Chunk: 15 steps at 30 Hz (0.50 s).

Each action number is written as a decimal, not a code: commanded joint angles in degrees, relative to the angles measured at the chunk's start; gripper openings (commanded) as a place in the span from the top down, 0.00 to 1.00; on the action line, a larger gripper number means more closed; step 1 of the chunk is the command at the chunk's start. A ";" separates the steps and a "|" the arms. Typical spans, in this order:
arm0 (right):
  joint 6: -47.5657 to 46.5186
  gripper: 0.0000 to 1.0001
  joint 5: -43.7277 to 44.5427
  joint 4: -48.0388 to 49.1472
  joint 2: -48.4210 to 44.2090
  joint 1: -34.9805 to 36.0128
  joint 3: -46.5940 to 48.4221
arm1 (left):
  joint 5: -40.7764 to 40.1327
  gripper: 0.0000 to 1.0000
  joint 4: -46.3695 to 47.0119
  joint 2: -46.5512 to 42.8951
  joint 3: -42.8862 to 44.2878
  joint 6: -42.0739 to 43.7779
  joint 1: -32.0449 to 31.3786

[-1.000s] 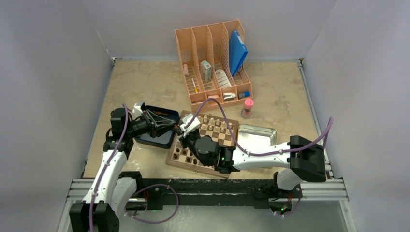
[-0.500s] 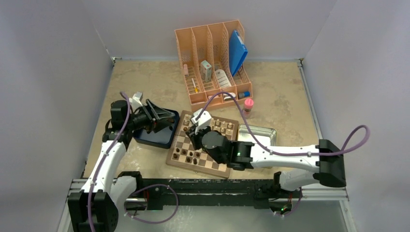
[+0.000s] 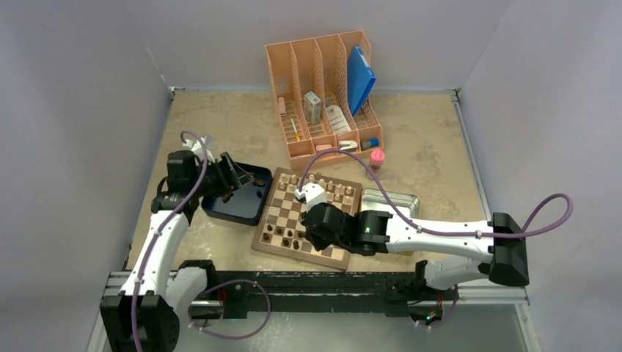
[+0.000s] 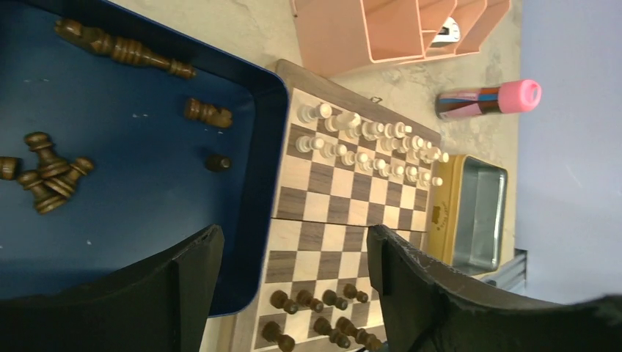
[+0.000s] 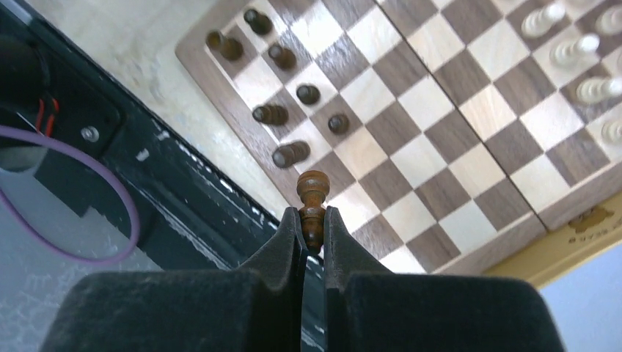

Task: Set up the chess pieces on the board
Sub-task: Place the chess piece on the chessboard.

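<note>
Right wrist: fingers (image 5: 287,243) pinch dark piece (image 5: 312,202) lengthwise, head outward.

The board (image 4: 328,192) is smooth wood; the chess pieces (image 4: 45,176) glossy turned wood, the tray (image 4: 139,220) matt and smooth, the tin (image 4: 480,213) shiny metal.

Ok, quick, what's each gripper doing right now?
Left gripper: open, holding nothing.
Right gripper: closed on a dark brown chess piece.
</note>
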 commanded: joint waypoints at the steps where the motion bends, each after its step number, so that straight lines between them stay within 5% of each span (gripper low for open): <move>1: 3.35 1.00 -4.01 -7.89 0.32 -0.34 1.74 | -3.73 0.26 -0.18 -1.29 1.55 5.11 0.16; 15: 1.76 1.00 -6.70 -16.53 10.70 -1.37 7.76 | -14.40 0.00 -2.08 -8.60 0.00 4.70 -1.11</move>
